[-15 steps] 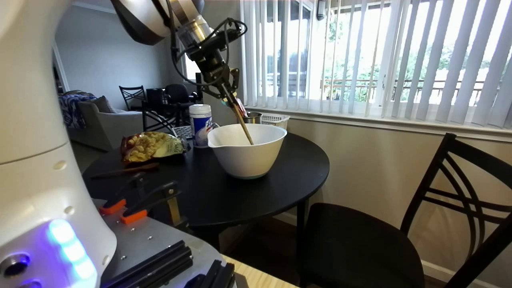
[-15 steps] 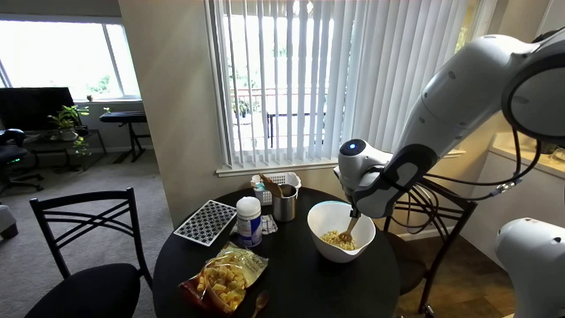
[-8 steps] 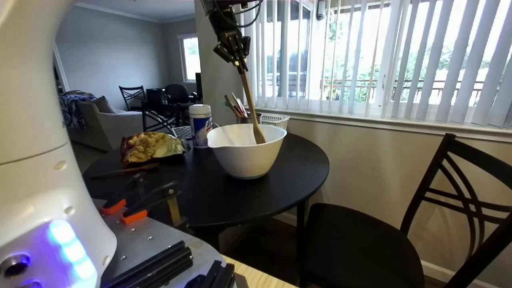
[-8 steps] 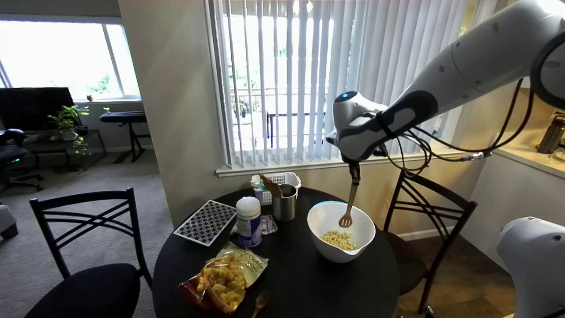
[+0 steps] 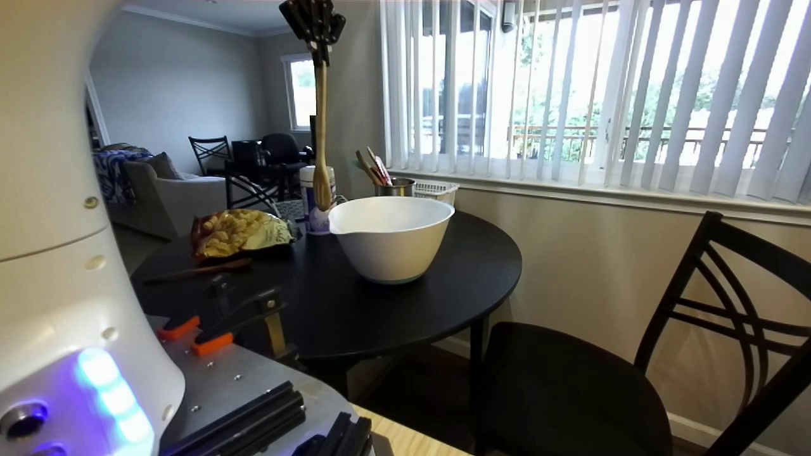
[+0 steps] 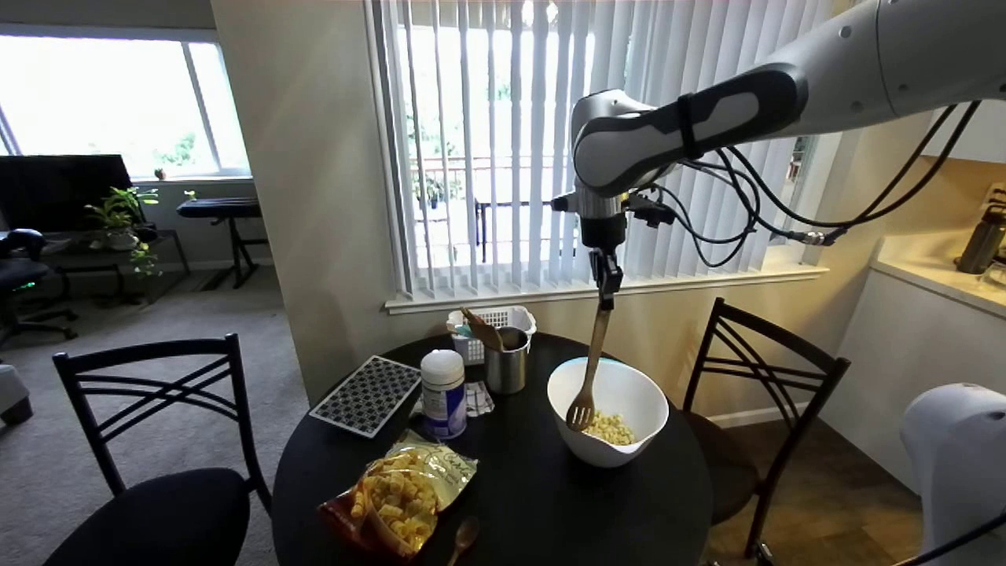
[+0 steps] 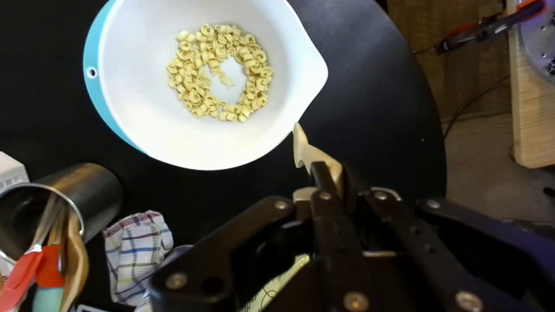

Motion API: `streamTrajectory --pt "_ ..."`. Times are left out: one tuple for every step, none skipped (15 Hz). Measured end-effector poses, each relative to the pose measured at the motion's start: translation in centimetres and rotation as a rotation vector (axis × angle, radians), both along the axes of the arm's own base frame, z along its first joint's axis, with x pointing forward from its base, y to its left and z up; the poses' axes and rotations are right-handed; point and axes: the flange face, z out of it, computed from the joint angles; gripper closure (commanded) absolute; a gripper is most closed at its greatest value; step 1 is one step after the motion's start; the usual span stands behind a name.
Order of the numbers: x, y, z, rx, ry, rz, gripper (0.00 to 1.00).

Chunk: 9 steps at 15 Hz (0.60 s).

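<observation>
My gripper (image 5: 321, 57) is shut on the handle of a wooden slotted spoon (image 5: 322, 126) that hangs head down. The gripper (image 6: 606, 303) and spoon (image 6: 596, 346) also show in an exterior view. In the wrist view my fingertips (image 7: 340, 177) pinch the spoon (image 7: 321, 158), its head just outside the bowl's rim near the spout. The white mixing bowl (image 5: 393, 247) stands on the black round table (image 5: 469, 278). Curly pasta (image 7: 186, 82) lies in the bowl, in a ring round a bare patch. The spoon's head is above the table, apart from the pasta.
An open snack bag (image 6: 405, 487), a white-lidded canister (image 6: 444, 401), a metal utensil holder (image 6: 505, 369), a white basket (image 6: 515, 318), a patterned flat rack (image 6: 368, 397) and another wooden spoon (image 6: 465, 536) are on the table. A black chair (image 5: 570, 380) stands beside it.
My gripper lifted the spoon up out of the pasta and bowl, then carried it past the spout side, outside the rim. The spoon turned closer to vertical. The bowl stayed put.
</observation>
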Motion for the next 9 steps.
streamTrajectory --pt "0.2 -0.7 -0.1 -0.001 0.009 0.006 0.95" --pt "0.6 -1.8 -0.3 -0.005 0.014 0.006 0.95" --pt "1.1 -3.3 -0.3 -0.007 0.016 0.002 0.95" --pt "1.8 -5.1 0.0 -0.005 0.013 -0.001 0.95" --pt "2.5 -7.0 0.8 0.0 0.001 0.001 0.95" --pt "3.3 -9.0 2.1 0.007 -0.018 0.01 0.95" --pt "3.9 -10.9 3.4 0.011 -0.039 0.023 0.95" --pt "4.5 -12.7 4.5 0.012 -0.056 0.037 0.95" --pt "5.0 -14.4 5.2 0.01 -0.065 0.05 0.95"
